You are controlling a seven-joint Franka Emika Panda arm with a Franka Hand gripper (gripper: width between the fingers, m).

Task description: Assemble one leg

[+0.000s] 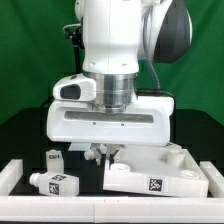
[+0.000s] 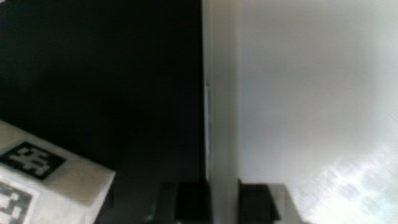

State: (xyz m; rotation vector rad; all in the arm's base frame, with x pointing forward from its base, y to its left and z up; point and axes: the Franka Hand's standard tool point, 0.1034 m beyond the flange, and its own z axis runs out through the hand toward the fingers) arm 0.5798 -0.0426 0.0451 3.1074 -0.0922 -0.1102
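Black matte worktop (image 1: pixel 22 140) carries everything. Nearest, at the exterior view's left, a leg (image 1: pixel 52 182) lies on its side. It is a stubby white plastic block with square tags, its long axis running roughly across the view. A second leg (image 1: pixel 52 158) sits just behind it. Toward the exterior view's right is the tabletop (image 1: pixel 150 178), a smooth white tray with raised rims. Over its left rim hangs the claw (image 1: pixel 105 152), fingers (image 2: pixel 182 203) narrow and astride that rim; whether they clamp it I cannot tell. Both legs lie apart from the claw, toward the left, so reaching one likely means crossing that way.
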